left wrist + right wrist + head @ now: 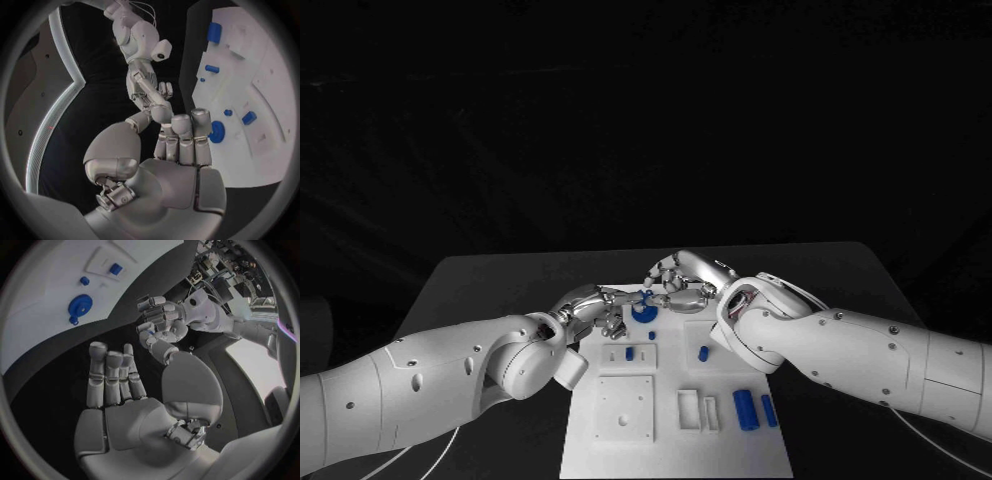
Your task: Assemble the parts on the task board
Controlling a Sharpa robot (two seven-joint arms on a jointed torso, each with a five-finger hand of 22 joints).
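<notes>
Both hands, the left hand and right hand, meet above the board, the left closed on something; the blue wheel could be knocked.

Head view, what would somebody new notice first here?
The two silver hands, left hand and right hand, meet at the far end of the white task board. A round blue part sits on the board beside them. Two blue cylinders stand out nearer the robot, toward its right.
</notes>
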